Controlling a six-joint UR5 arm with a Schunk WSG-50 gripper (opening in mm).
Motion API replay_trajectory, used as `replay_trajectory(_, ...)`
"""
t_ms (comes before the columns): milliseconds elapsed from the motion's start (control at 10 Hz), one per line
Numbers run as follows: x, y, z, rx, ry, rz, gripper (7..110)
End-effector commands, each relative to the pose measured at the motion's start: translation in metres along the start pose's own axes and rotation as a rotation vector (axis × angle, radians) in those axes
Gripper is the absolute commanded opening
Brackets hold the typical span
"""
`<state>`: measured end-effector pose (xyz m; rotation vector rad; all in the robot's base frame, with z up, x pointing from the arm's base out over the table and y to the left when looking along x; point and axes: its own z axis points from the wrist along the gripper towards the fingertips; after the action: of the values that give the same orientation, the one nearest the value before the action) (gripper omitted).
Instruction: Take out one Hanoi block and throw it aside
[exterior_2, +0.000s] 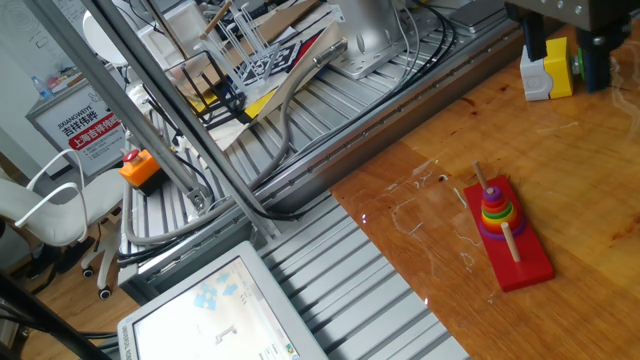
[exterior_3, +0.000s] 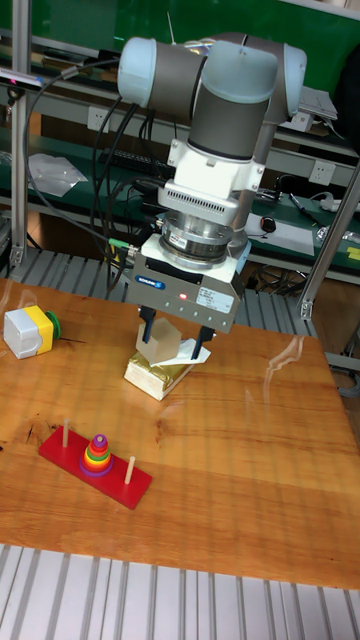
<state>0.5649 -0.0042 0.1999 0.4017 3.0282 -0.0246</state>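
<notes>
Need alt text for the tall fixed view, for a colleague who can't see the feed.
The robot arm's hand hangs above the wooden table, holding nothing, behind and to the right of a red peg base. The base's middle peg carries a stack of coloured rings, with the purple ring at the bottom. A white and yellow block sits at far left.

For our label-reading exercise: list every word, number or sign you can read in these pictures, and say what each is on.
"吉祥特殊", roughly, white on red: the red sign at far left; its other lines are blurred.
Blue label on the gripper: too small to read.
Tablet screen: only unreadable marks.
</notes>
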Motion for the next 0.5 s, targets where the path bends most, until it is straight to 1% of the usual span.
replay_trajectory(0,-0.0017,0.0023,-0.0011,-0.012,-0.006,0.024,7)
replay_trajectory(400,-0.0021,0.0016,-0.0013,-0.013,-0.005,0.020,7)
